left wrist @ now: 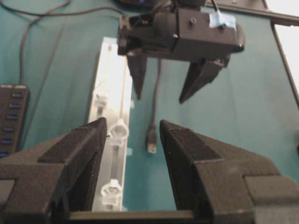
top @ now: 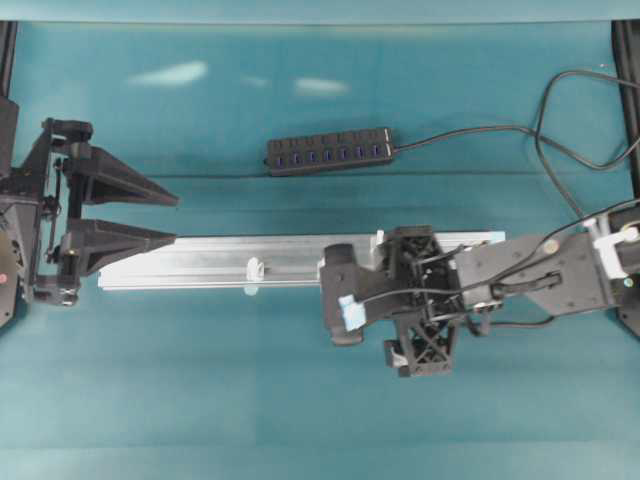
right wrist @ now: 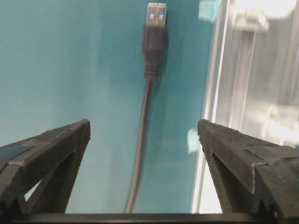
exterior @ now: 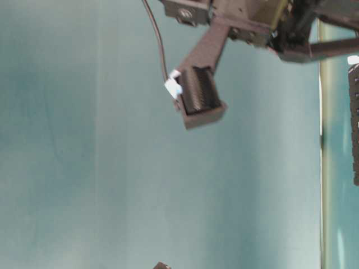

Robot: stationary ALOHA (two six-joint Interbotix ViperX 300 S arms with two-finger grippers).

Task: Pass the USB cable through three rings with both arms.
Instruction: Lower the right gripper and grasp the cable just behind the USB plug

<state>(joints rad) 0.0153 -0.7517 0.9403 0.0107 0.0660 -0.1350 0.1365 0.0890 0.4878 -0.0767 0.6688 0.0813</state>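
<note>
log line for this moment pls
right gripper: open above USB cable | cable: on mat beside rail, unthreaded | left gripper: open, empty

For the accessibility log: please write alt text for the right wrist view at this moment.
The right gripper hangs open above the USB cable, which lies loose on the teal table between the two black fingers, its metal-tipped plug pointing away. The silver rail with blurred white rings runs along the right edge.

Black multi-port hub [top: 329, 152] on teal table [top: 200, 380]

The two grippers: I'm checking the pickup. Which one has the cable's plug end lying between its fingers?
The right gripper: the USB cable runs between its open fingers. The left gripper straddles nothing.
</note>
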